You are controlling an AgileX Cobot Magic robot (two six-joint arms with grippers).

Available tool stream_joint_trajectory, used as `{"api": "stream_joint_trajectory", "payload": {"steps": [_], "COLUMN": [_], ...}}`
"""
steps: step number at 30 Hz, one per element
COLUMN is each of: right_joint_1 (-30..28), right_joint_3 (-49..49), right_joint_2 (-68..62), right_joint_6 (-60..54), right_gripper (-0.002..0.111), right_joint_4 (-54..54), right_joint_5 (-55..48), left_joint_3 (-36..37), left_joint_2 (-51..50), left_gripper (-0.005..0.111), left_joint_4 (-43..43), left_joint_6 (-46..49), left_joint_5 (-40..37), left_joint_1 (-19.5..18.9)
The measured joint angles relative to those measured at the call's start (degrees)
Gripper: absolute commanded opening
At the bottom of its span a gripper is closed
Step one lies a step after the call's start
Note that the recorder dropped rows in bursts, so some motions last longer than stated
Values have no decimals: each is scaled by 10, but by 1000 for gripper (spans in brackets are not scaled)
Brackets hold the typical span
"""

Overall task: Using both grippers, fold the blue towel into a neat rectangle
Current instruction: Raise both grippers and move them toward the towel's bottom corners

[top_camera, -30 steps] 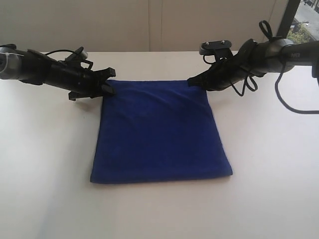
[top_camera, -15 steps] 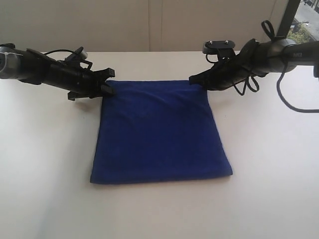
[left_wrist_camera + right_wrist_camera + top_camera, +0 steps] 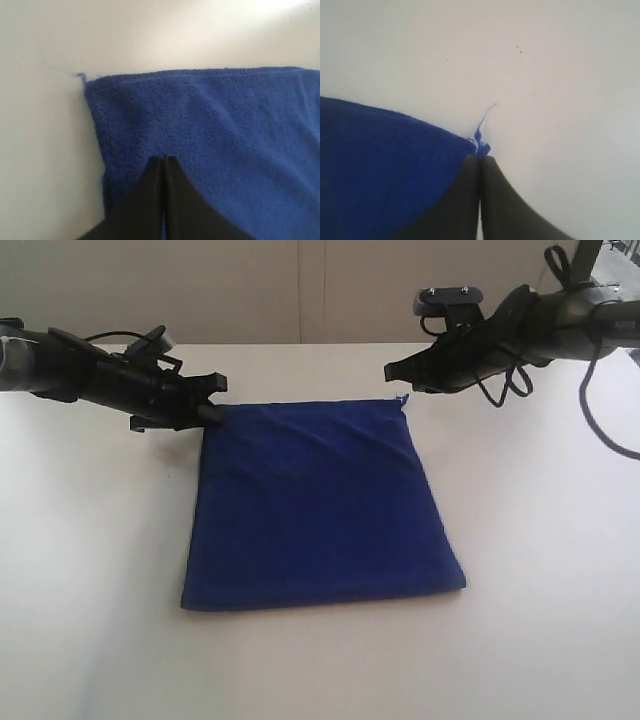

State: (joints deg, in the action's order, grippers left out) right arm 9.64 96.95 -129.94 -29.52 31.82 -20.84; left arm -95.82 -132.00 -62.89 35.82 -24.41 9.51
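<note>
The blue towel (image 3: pixel 320 505) lies folded flat on the white table (image 3: pixel 90 590), roughly a rectangle with its near edge toward the front. My left gripper (image 3: pixel 212 410) is at the towel's far left corner, jaws nearly shut, most likely pinching the fabric; in the left wrist view its tips (image 3: pixel 163 158) are on the blue towel (image 3: pixel 225 125) just inside the hemmed corner. My right gripper (image 3: pixel 390 371) is shut and raised just beyond the far right corner. In the right wrist view its tips (image 3: pixel 480 157) are next to the corner's loose thread (image 3: pixel 481 140) of the blue towel (image 3: pixel 380 165).
Bare white table surrounds the towel on all sides. A pale wall (image 3: pixel 300 290) rises behind the table's far edge. Black cables (image 3: pixel 500 390) hang from the right arm at the back right.
My right gripper has lifted up and away from the far right corner, which now lies flat. My left gripper has risen slightly and stays at the far left corner.
</note>
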Motion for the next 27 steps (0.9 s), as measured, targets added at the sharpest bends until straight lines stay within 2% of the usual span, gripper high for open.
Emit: {"api": "stream_joint_trajectory", "payload": {"steps": [5,10,14,19,22,27], "right_joint_1": [0,0,0,0,1,10], "right_joint_3": [0,-1,-1,-40,-95,-218], "right_joint_2": [34,82,134,210,266,355], "right_joint_6": [0,5,56,130,141,144], "right_gripper": [0,0,0,0,0,0], "right_joint_4": [0,-16,-68,-127,-130,-131], "right_joint_5": [-32,-117,-225,-292,-299,-293], "left_joint_3": [-2,-14,-18,-15,11,95], "left_joint_2": [19,59,112,169,202,261], "left_gripper": [0,0,0,0,0,0], "left_joint_4": [1,18,122,347,391,402], "left_joint_6": [1,1,-60,-199,-218,-218], "left_joint_5": [-28,-78,-124,-219,-258,-268], "left_joint_1": [0,0,0,0,-1,6]}}
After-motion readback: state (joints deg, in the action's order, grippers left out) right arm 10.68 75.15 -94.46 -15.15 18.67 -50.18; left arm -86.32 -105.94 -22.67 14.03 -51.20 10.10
